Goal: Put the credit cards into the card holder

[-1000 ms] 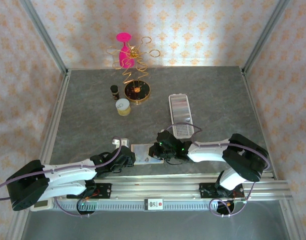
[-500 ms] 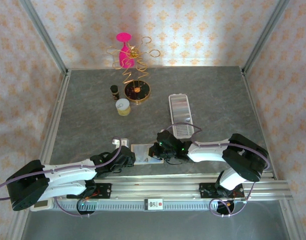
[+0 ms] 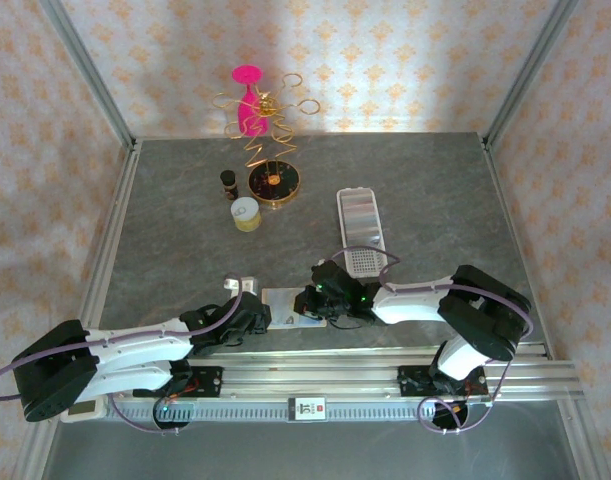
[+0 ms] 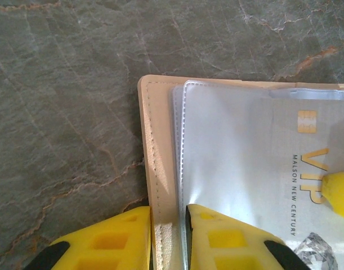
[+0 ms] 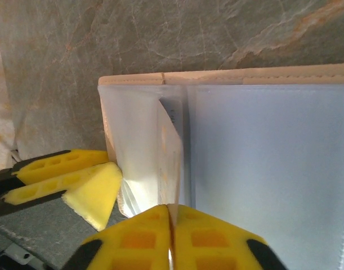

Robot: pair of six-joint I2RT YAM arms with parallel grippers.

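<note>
A beige wallet (image 3: 285, 306) with clear sleeves lies open near the table's front edge. My left gripper (image 4: 169, 211) is slightly open over its stitched beige edge (image 4: 152, 169). A pale credit card (image 5: 170, 152) stands on edge in a sleeve, and my right gripper (image 5: 170, 208) is shut on it. In the left wrist view the card (image 4: 295, 163) reads VIP, with a right fingertip (image 4: 338, 191) at its edge. A long white grater tray lies beyond the right gripper (image 3: 310, 302). A shiny metal plate lies in its far part, and its dotted base (image 3: 363, 262) is bare at the near end.
At the back left stand a gold wire stand (image 3: 275, 182) with a pink glass (image 3: 249, 100), a small dark bottle (image 3: 228, 182) and a round yellow jar (image 3: 246, 213). A small metal piece (image 3: 240, 285) sits by the left gripper (image 3: 257, 312). The metal rail (image 3: 335, 372) runs along the near edge.
The right arm has shifted slightly to the left. Both grippers stay at the wallet.
</note>
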